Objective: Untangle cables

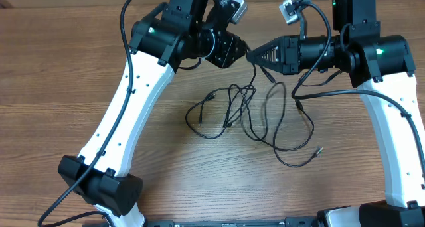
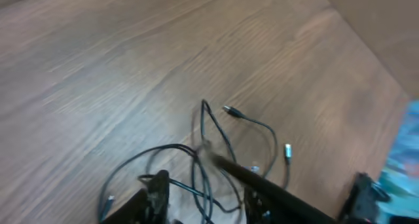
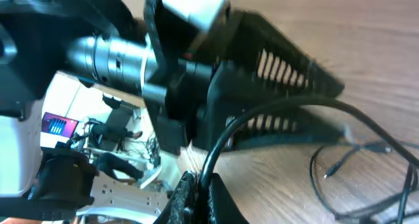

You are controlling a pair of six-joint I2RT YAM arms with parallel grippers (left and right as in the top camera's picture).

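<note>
Cables (image 1: 252, 114) sprawl tangled on the table (image 1: 66, 87) — right arm (image 1: 312, 54) overhanging them.

This looks like a robotics lab: two white arms (image 1: 133, 101) with cameras (image 1: 290, 11) on their wrists reach over a wood-grain table (image 1: 53, 87). Past the table edge, the right wrist view shows a lit screen (image 3: 59, 126) and cluttered gear (image 3: 121, 122), blurred

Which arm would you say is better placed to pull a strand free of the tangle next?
Right, probably: the right gripper is shut on a cable running down into the tangle, so it can simply draw back. The left gripper stands open beside it, gripping nothing I can see.
</note>
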